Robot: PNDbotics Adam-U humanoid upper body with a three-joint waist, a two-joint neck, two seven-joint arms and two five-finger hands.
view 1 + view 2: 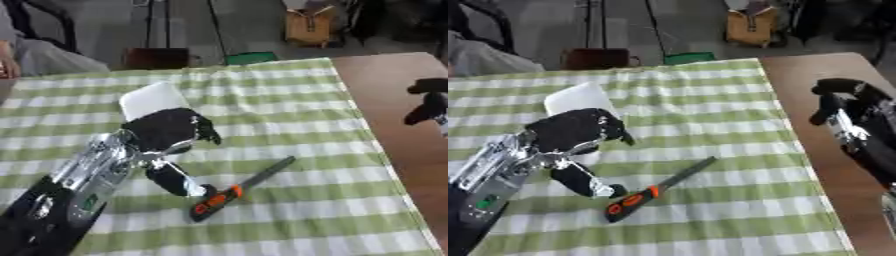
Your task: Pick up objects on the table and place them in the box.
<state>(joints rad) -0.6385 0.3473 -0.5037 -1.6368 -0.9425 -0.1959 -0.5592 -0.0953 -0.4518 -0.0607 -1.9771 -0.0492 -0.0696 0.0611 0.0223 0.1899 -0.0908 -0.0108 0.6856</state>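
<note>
The left hand (171,131) hovers with curled fingers holding nothing, near a white box (153,98); a flat file (241,187) lies just beside its thumb. The right hand (843,107) hangs apart, its fingers unreadable.

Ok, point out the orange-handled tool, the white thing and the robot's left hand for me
orange-handled tool (213,200), left eye view, on its handle.
white thing (151,98), left eye view, on its flat top.
left hand (166,130), left eye view, on its back.
</note>
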